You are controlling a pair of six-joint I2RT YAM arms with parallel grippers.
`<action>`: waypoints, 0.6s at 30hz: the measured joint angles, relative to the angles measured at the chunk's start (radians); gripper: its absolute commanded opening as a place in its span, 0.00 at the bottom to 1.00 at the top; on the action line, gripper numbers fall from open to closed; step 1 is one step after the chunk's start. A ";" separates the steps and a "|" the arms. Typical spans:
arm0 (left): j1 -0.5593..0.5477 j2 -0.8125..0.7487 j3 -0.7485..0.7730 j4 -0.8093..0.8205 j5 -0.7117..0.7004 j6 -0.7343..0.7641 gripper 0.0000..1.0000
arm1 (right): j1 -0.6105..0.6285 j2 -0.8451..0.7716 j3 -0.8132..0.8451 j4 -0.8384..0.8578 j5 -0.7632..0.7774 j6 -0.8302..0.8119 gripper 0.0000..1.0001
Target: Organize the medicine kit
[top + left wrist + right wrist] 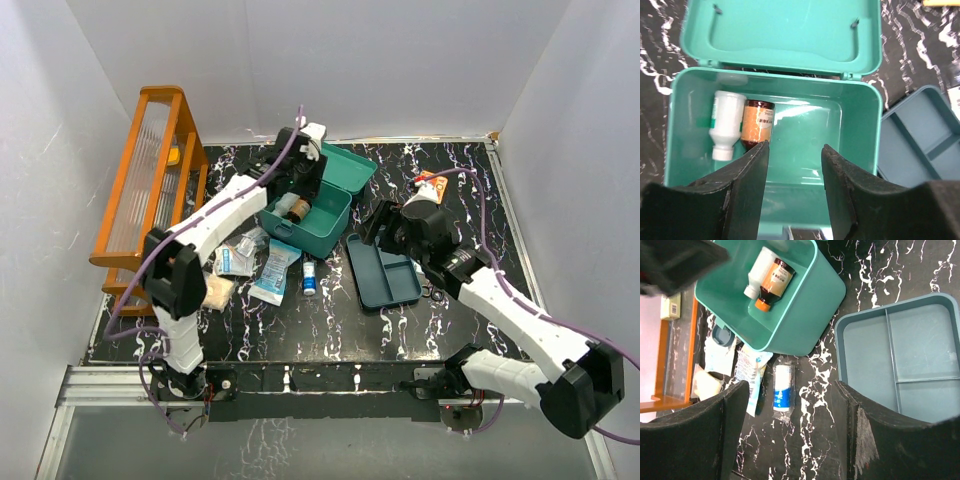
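Over the open box: left gripper (795, 147) hangs with jaws parted and nothing between them, tips aimed at the bare floor of the medicine kit (810, 125).
Kit position: back-centre of the black marbled table (300, 320), with the lid (785, 30) thrown back behind it. An orange wooden rack (150, 170) stands off to its left.
Box contents: white bottle (726, 122) and amber bottle (756, 127) with an orange label lie side by side, touching, at the left end. The rest of the floor is bare.
Tray insert (920, 345): out of the box, on the table just beside its right. All three compartments are empty.
Right gripper (790, 385): spread wide, holding nothing, hovering above the table between box and tray.
Loose stock: small wrapped white-and-blue tube (783, 387) and blue-white sachet (752, 375) lie in front of the box. More packets (237, 255) lie nearer the rack.
Step, as I judge it: filling the box, with the next piece likely the tray insert.
Doing it well: lift straight clear of the rim before swinging out. Lay items flat and low beside the bottles so the tray can seat on top. Keep the two arms apart near the front wall.
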 measured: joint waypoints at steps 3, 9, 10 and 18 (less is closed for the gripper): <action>0.000 -0.116 -0.043 0.005 -0.031 -0.019 0.57 | 0.000 0.030 0.007 0.000 -0.024 -0.005 0.62; 0.001 -0.378 -0.250 0.010 -0.125 -0.046 0.69 | 0.019 0.094 0.040 0.021 -0.087 -0.006 0.61; 0.002 -0.420 -0.283 0.009 -0.143 -0.050 0.70 | 0.035 0.105 0.043 0.027 -0.086 -0.006 0.61; 0.007 -0.682 -0.379 0.032 -0.233 -0.047 0.76 | 0.324 0.291 0.140 0.060 0.040 0.008 0.63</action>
